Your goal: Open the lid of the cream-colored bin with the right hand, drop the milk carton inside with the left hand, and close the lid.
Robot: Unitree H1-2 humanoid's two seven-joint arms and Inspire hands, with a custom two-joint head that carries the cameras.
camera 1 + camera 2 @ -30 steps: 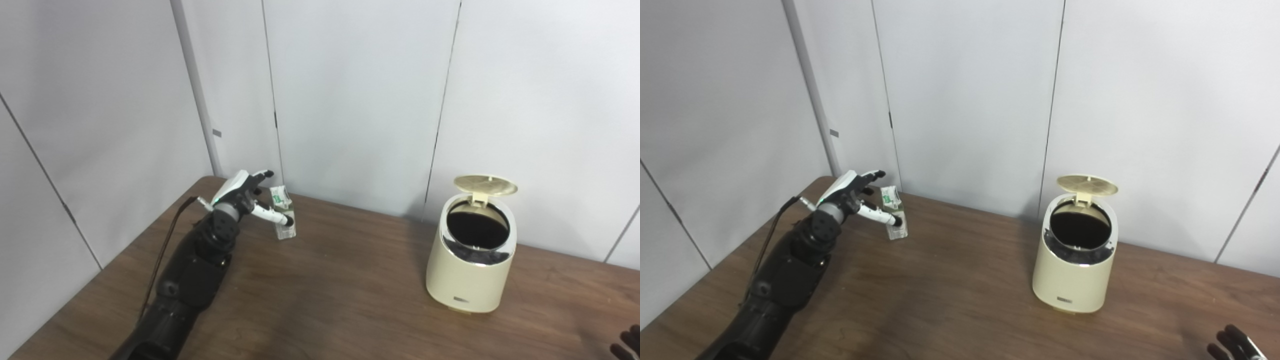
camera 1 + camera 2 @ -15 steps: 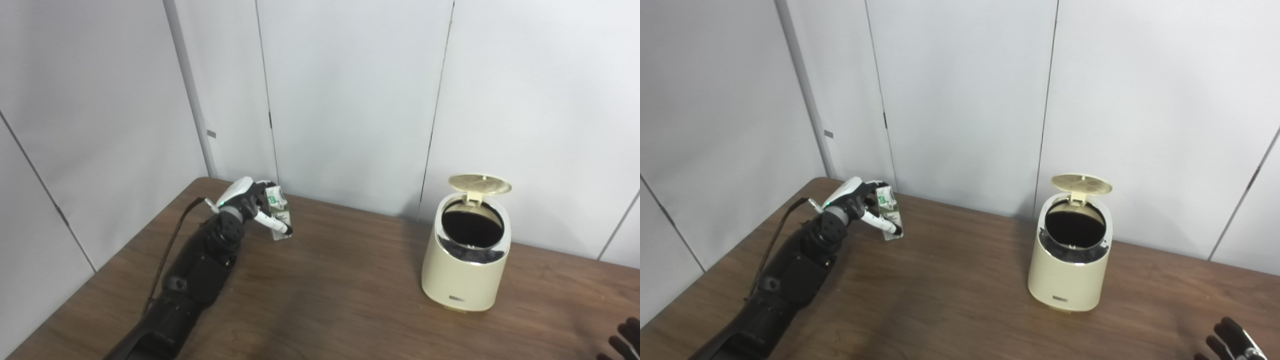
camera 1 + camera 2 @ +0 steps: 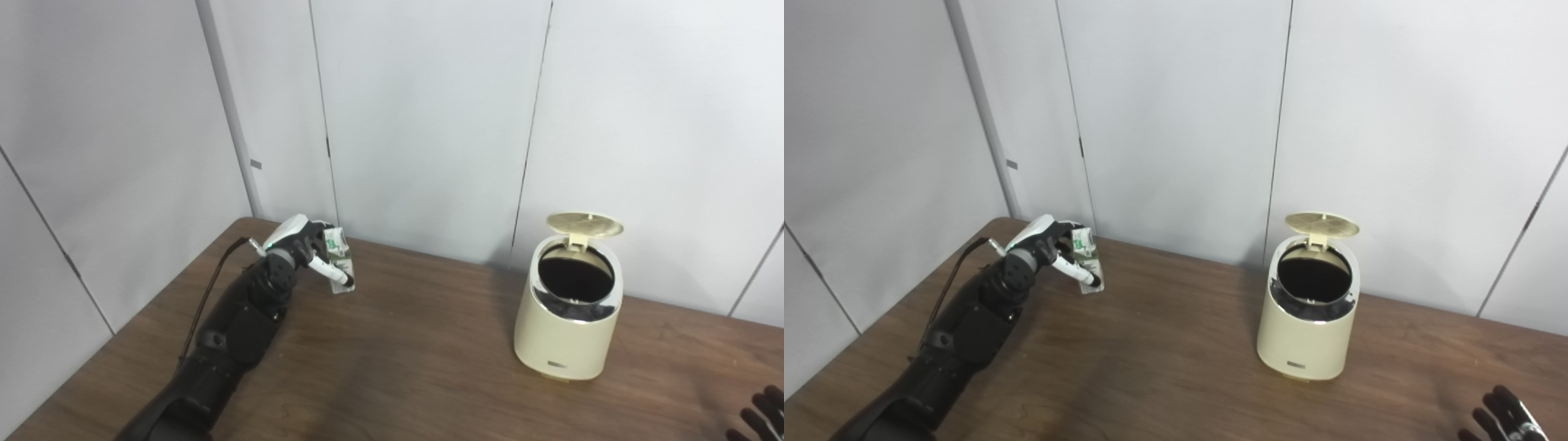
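Left hand [image 3: 304, 247] is wrapped around the milk carton [image 3: 339, 267] near the far left corner of the table [image 3: 398, 367], its thumb across the carton's front face and its fingers behind it, while the white back of the hand faces the left edge. The carton, white with green print, leans a little toward the hand; whether its base touches the wood or sits just above it cannot be told from either view. The black arm runs from the bottom left of the picture up along the left side of the table to that corner. Well apart from it, toward the far right part of the table, stands the cream-colored bin [image 3: 566, 331], upright, with a shiny metal ring around its mouth. Its lid [image 3: 584, 224] is tipped up and back on the hinge at the rear, so the dark inside of the bin lies open to the view. Only the dark fingertips of the right hand [image 3: 1507, 416] show at the near right corner of the table, at the bottom edge of the picture, far from the bin; they look spread and hold nothing that can be seen. Grey wall panels [image 3: 1176, 122] stand behind the far edge.
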